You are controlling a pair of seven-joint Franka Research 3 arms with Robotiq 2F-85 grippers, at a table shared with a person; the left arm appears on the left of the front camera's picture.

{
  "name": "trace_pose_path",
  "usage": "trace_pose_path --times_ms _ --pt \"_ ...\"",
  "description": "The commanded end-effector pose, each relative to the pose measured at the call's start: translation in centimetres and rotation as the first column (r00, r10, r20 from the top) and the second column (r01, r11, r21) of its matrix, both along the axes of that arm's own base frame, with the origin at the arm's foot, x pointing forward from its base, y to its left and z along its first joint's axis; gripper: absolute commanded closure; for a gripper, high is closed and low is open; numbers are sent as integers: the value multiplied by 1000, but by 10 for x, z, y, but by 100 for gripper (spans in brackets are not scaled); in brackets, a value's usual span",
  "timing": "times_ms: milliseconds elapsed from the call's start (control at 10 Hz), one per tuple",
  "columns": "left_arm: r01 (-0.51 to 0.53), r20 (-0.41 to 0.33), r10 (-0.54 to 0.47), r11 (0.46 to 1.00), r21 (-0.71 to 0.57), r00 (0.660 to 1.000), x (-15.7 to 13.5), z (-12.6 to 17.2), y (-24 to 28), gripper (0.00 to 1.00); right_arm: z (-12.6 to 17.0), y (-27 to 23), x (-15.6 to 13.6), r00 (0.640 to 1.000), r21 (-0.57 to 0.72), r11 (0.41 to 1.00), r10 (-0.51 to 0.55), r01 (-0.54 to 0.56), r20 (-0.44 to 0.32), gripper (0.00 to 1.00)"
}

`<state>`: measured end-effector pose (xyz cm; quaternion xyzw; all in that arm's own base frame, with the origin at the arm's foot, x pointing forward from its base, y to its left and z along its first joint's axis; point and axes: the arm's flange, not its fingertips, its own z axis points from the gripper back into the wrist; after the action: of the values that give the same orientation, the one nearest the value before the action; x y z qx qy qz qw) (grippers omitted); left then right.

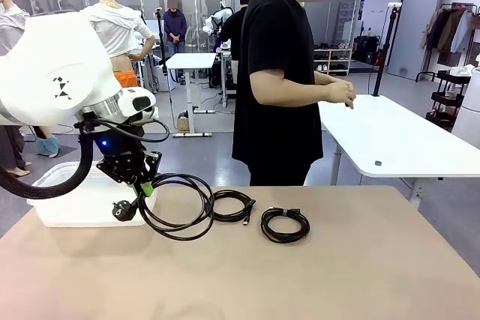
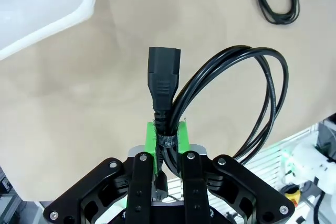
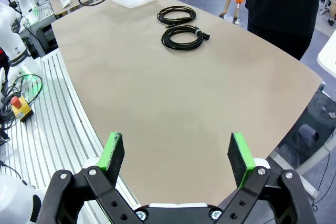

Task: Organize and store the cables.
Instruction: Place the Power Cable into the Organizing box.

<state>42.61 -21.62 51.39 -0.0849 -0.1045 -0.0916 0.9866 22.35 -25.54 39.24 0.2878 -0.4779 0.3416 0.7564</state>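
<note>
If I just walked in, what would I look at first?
Probably the left gripper, its green fingers pinching a big black cable coil that hangs beside the white bin at the table's left edge. Next, two smaller coils lying side by side mid-table, with a person in black standing behind.

open lab, white work tables (image 1: 394, 139)

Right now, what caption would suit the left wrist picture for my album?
Left tool shut on a coiled black power cable, held over the tan table near a white bin.
</note>
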Motion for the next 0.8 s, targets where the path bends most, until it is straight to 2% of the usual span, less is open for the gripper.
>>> trace_pose_path --times_ms 0,500,600,700 --pt "-2 -4 2 1000 0 1000 1 -9 -12 96 1 -1 0 1000 4 1000 1 -1 26 0" --pt "-2 -4 2 1000 0 1000 1 -9 -12 96 1 -1 0 1000 4 1000 1 -1 26 0" --pt "18 -20 -18 1000 12 1000 -1 -12 -12 83 1 -1 0 1000 4 1000 1 -1 26 0" --pt "144 27 -146 987 78 989 29 -4 29 83 1 -1 0 1000 4 1000 1 -1 26 0"
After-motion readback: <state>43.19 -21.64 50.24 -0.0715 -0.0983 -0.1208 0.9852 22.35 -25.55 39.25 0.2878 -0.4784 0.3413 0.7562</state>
